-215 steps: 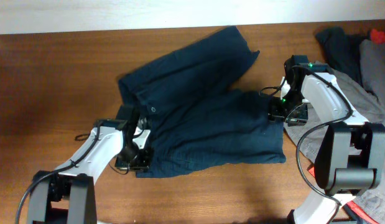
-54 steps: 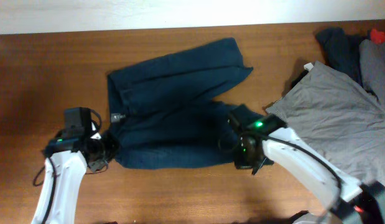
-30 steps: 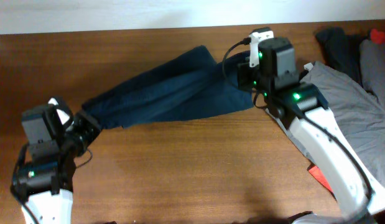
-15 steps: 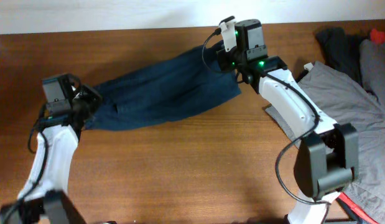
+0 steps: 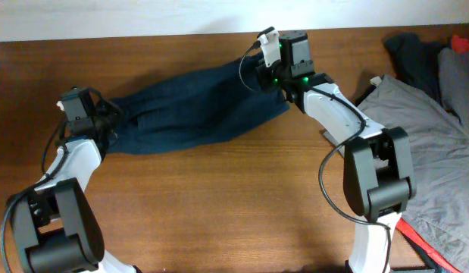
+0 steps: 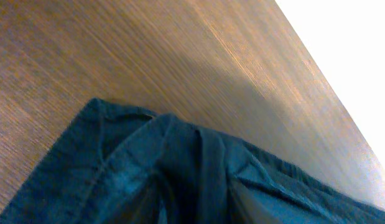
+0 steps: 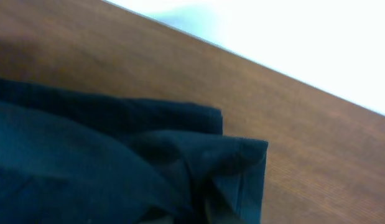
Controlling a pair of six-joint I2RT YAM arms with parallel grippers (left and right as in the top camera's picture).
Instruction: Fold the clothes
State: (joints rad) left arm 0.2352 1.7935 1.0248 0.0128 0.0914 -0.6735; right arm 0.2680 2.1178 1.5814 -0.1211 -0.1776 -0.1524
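Note:
Dark blue shorts [image 5: 192,114] lie folded lengthwise in a long band across the back of the wooden table. My left gripper [image 5: 107,120] is opening at the band's left end, whose seamed hem fills the left wrist view [image 6: 180,168]. My right gripper [image 5: 266,74] is on the right end near the table's far edge, and the bunched fabric fills the right wrist view [image 7: 148,168]. The fingers themselves are hidden under cloth in both wrist views.
A grey garment [image 5: 416,129] lies spread at the right of the table. A pile of dark and grey clothes [image 5: 427,53] sits at the back right corner. A red item [image 5: 412,227] shows at the right edge. The white wall runs along the far edge.
Both grippers have carried the shorts from the table's middle toward the far edge, stretching them into a long band. In the last half second both ends shifted slightly.

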